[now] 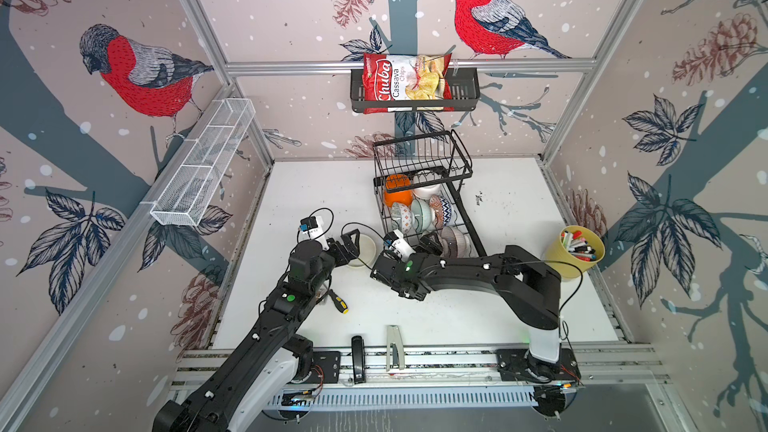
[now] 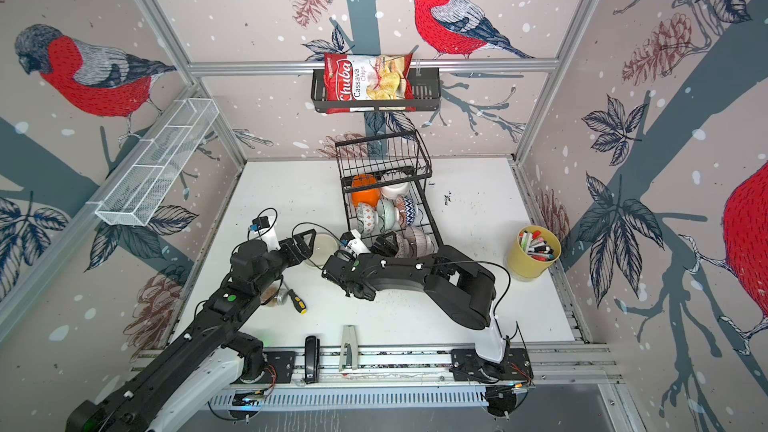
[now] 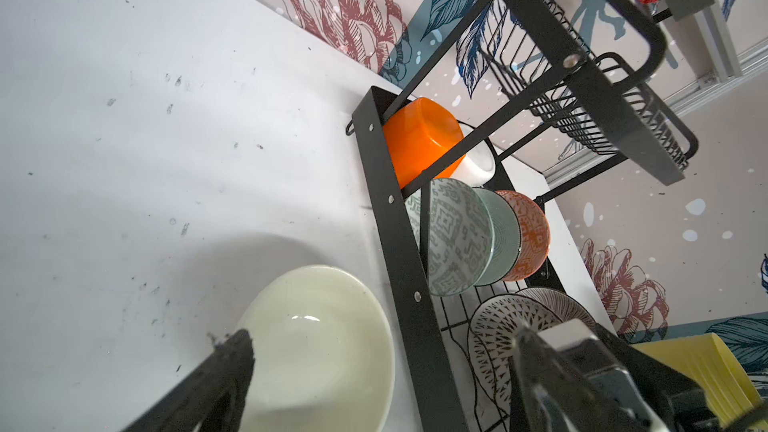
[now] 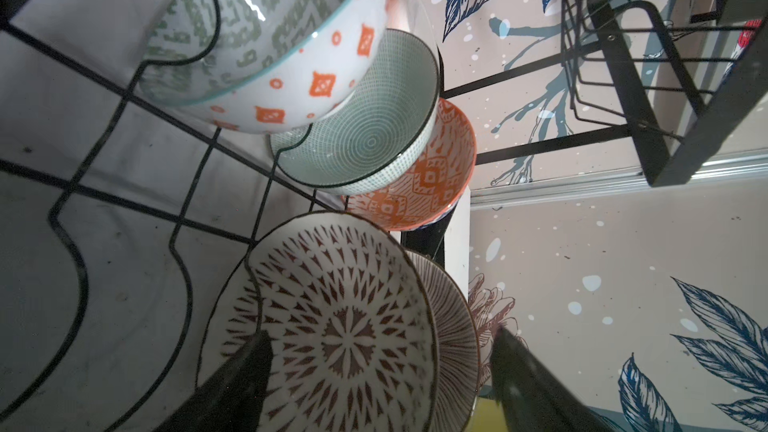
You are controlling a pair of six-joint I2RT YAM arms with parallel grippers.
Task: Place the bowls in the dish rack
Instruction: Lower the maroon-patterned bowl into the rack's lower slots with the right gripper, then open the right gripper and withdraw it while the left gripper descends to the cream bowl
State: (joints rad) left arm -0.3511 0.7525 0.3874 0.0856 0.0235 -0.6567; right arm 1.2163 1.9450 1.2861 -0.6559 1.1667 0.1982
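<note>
Dish rack first: its lower tray holds abt eight bowls set on edge. The right hand sits at the rack's near end. Its jaws are spread wide, w/ the brown-patterned bowl and the mauve-striped bowl between them, neither pinched. Both bowls stand in the wire slots, so that placing looks done (my read only). Beyond this hand, further along the tray, lean the other patterned bowls.

One bowl is left out: the cream bowl, mouth up on the worktop, just beside the rack's side rail. The left hand hangs open over it, one finger above the rim on the side away from the rack. I can't make out the other finger for sure.

Step in hand, I judge: the last pickup. Next, the left hand needs to drop till the rim sits between its jaws, close, lift, then tip the bowl on edge into the free slots beside the brown-patterned bowl. The right hand prob. has to back out first, since the two arms are close.
</note>
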